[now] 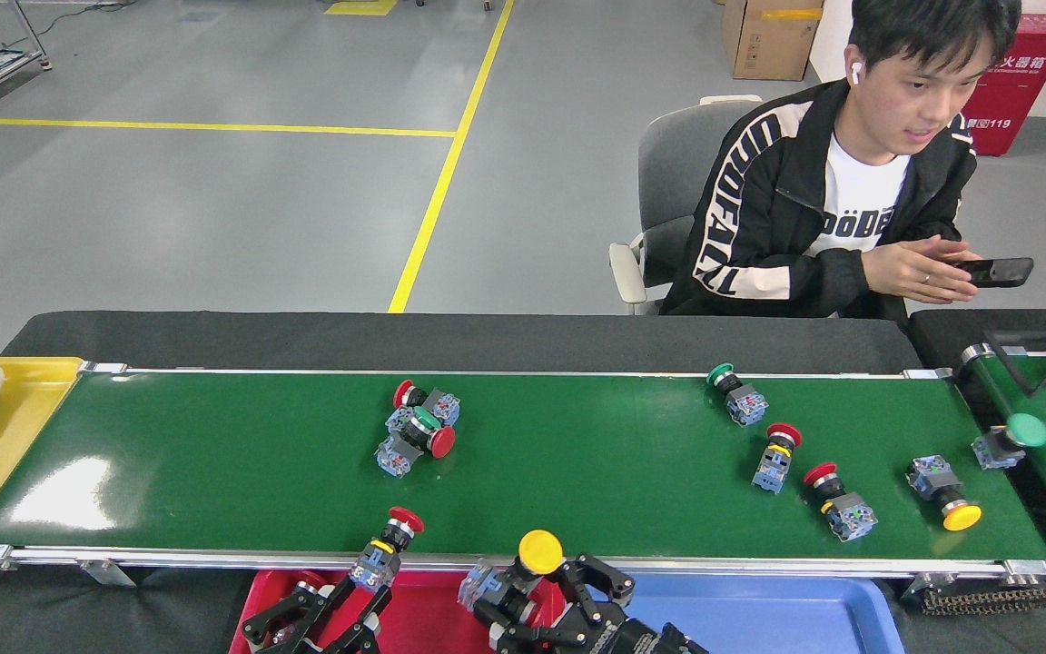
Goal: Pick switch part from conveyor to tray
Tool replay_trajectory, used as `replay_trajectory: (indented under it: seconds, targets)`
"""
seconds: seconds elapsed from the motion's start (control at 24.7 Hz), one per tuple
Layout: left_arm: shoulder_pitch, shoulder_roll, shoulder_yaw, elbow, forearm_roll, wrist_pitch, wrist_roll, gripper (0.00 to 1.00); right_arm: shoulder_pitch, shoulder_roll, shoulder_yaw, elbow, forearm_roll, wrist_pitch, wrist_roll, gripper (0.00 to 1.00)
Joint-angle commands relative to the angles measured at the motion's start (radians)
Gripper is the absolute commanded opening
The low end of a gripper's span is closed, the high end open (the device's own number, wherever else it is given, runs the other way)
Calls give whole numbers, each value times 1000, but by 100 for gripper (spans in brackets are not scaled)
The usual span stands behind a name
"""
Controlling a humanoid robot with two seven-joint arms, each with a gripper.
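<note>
Head view: our left tool (369, 581) clamped on red-cap switch part (385, 548), over red tray (423, 609) far rim. Right tool (537, 604) clamped on yellow-cap switch part (523, 572). Transfer step; next lower into tray, release. More parts on conveyor (214, 454).

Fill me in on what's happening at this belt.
A two-armed robot is lifting switch parts off the long dark-green conveyor. Its left gripper holds a red-capped switch over the shallow red plastic tray; its right gripper holds a yellow-capped switch. More switches wait on the belt.
</note>
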Motion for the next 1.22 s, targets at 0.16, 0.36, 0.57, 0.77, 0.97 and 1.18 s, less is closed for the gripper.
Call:
replay_trajectory:
  seconds: [0.16, 0.36, 0.57, 0.77, 0.97, 1.18]
  targets:
    - [6, -21, 36, -14, 5, -2, 12, 100, -16, 9, -21, -29, -2, 62, 12, 95]
    - [2, -192, 215, -14, 7, 41, -46, 100, -17, -2, -210, -109, -1, 352, 1, 94]
    - [-15, -208, 324, -11, 80, 162, -100, 100, 53, -56, -443, -118, 33, 429, -117, 94]
    - [-20, -195, 366, -14, 85, 166, -100, 100, 228, -77, -521, -135, 41, 427, -375, 94]
    - [-170, -201, 301, 48, -62, 196, -108, 100, 273, -77, -521, -133, 45, 427, -396, 93]
    - [-373, -192, 214, 259, -127, 273, -101, 100, 173, -19, -394, -114, 137, 455, -284, 92]
